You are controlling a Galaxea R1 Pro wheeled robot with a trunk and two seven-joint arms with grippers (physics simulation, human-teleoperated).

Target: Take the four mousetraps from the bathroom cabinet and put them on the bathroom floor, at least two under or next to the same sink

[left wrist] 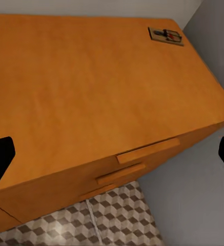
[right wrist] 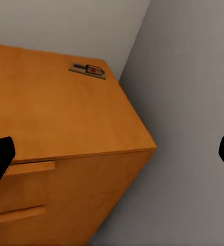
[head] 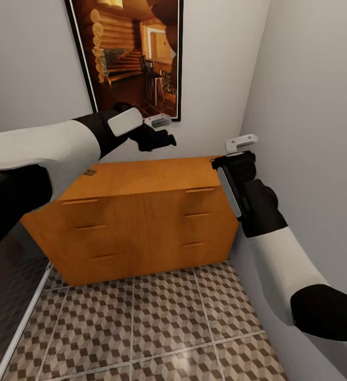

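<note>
Looking down on the cabinet [head: 142, 211], bathroom floor [head: 142, 328] tiles in front. One mousetrap [left wrist: 166, 36] lying flat on the cabinet top, way back in the far corner by the two walls, well apart from either arm. Can't spot the other three from here.

Left gripper [left wrist: 112, 156] spread wide, nothing in it, hovering over the top. Right gripper [right wrist: 112, 161] same deal, wide apart and empty, out past the cabinet's right end.

Probably super light and stiff, just a thin wood plate with wire bits on top. So flat that pinching across the two long edges looks like the only real option. Best to stay off the metal parts, likely to snap or skid. Might also slide on that smooth top.
</note>
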